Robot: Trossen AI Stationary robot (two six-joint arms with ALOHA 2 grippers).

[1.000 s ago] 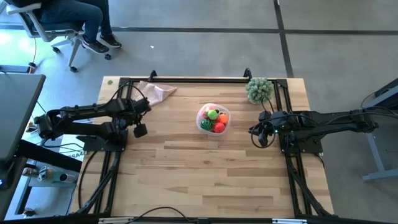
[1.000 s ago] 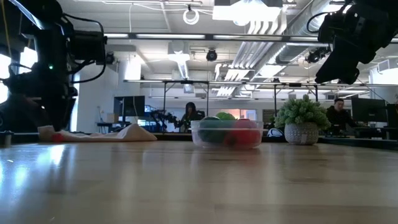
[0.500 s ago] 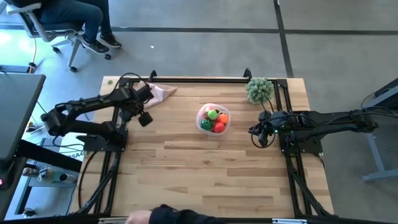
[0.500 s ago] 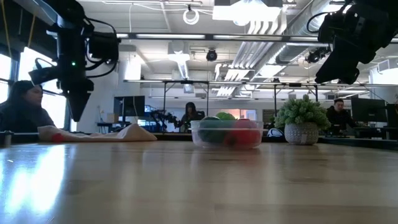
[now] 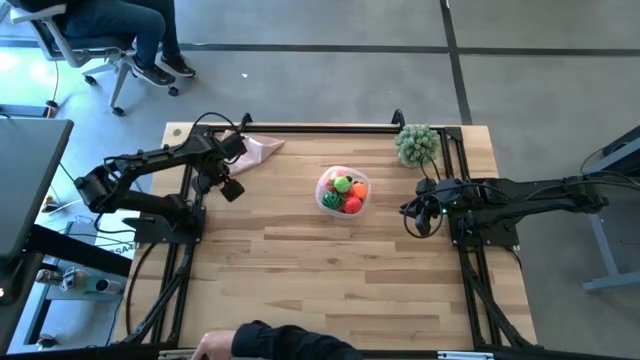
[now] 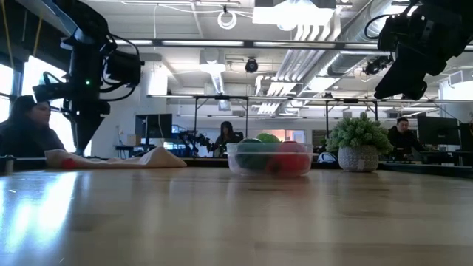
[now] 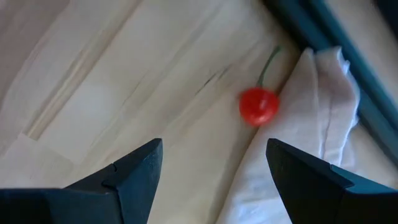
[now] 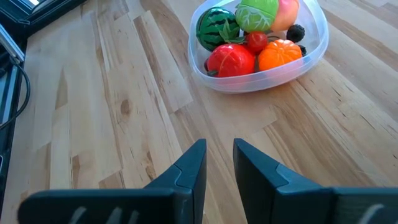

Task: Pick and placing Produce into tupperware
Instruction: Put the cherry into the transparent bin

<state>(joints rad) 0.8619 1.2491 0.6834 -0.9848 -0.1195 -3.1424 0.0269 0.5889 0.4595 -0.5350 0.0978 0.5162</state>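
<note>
- Left hand [image 7: 211, 171]: fingers spread wide, nothing between them. Hangs above the worktop [image 5: 330, 270] toward the far-left corner, about 10 o'clock from the tub, over the near edge of the beige cloth [image 5: 255, 150].
- Left wrist view: one red cherry [image 7: 259, 106] with a thin green stem lies on bare wood, touching or just beside the cloth's edge, ahead of the open fingers. Not held.
- Tupperware [image 5: 343, 192]: clear, roundish tub near the middle of the worktop, a little toward the far edge. Upright.
- Inside the tub, right wrist view: striped green ball [image 8: 217, 27], large red piece [image 8: 231, 61], orange ball [image 8: 279, 55], pale green piece [image 8: 257, 14], a small red piece in the middle, and a dark berry [image 8: 296, 32] against the wall.
- Right hand [image 8: 219, 165]: fingers close together with a narrow gap, empty. Sits at 3 o'clock from the tub, well apart from it, raised off the wood.
- Bushy pale-green plant [image 5: 417, 145] in a pot at about 2 o'clock from the tub, near the far-right corner.
- Person's dark sleeve [image 5: 285, 343] at the near edge, 6 o'clock.
</note>
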